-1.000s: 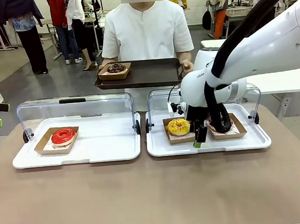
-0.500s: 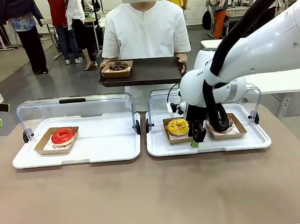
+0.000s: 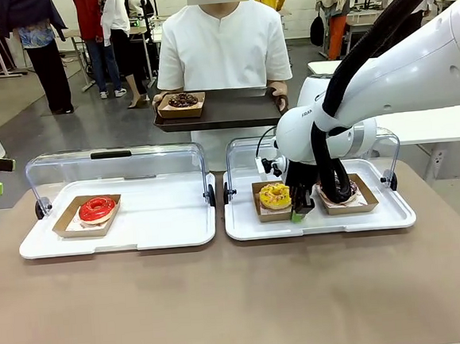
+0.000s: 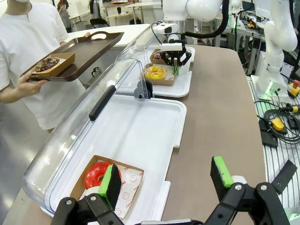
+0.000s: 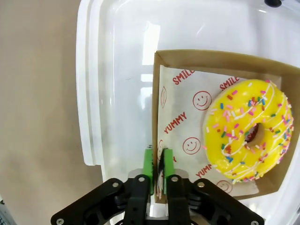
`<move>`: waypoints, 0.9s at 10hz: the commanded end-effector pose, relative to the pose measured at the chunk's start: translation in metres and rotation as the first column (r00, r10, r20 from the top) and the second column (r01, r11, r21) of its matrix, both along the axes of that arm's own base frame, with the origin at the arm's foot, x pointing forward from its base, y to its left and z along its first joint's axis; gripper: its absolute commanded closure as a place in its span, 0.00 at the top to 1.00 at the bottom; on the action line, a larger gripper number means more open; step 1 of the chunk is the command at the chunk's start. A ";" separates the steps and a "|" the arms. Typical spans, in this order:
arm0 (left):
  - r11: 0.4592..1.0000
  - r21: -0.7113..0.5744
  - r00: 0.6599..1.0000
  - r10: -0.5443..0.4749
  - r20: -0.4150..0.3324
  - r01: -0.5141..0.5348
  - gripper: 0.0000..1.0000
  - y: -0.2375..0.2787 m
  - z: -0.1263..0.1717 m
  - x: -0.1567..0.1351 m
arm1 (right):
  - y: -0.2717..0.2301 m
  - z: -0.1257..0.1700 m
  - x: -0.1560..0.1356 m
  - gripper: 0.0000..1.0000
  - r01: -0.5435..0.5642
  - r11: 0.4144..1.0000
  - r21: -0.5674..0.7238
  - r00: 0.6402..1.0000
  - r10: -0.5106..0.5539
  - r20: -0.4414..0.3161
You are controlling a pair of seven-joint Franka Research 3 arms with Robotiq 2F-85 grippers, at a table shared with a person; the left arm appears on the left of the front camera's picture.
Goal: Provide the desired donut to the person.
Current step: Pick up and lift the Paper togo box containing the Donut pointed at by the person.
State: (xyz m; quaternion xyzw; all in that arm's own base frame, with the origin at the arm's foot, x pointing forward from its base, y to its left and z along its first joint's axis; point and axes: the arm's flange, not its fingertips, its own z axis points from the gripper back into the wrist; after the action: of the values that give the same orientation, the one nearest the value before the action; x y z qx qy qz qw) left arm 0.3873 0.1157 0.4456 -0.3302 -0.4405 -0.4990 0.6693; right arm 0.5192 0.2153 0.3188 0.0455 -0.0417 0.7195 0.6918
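Observation:
The yellow sprinkled donut (image 3: 275,194) lies in a cardboard box (image 5: 155,93) on the right white tray (image 3: 393,216). My right gripper (image 3: 299,211) comes down at the box's right side. In the right wrist view its green pads (image 5: 148,161) are shut on the box's thin side wall, next to the yellow donut (image 5: 248,129). The person (image 3: 222,45) stands across the table holding a brown serving tray (image 3: 233,108) with a chocolate donut (image 3: 182,101) in a box. My left gripper (image 4: 166,176) is open beside the left tray's left end, near a red donut (image 4: 98,174).
A red donut (image 3: 97,208) sits in its box on the left white tray (image 3: 171,232). A dark donut's box (image 3: 359,198) lies behind my right arm. Both trays have clear lids (image 3: 117,161) raised at the back. Bare tabletop (image 3: 240,299) stretches in front.
My right gripper's fingers have closed on the side wall of the yellow donut's box. The person has raised the serving tray a little and shifted it right.

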 end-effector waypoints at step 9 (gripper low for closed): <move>1.000 -0.012 1.000 -0.001 0.009 0.002 1.00 0.001 0.001 -0.001 | 0.036 0.068 -0.041 0.00 -0.004 0.998 -0.068 0.998 0.009 0.068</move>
State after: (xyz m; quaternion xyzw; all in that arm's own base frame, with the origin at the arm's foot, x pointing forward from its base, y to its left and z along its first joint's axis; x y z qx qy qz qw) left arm 0.3873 0.1155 0.4455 -0.3303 -0.4403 -0.4991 0.6693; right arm 0.4945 0.2474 0.3762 0.0176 -0.0537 0.7312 0.6798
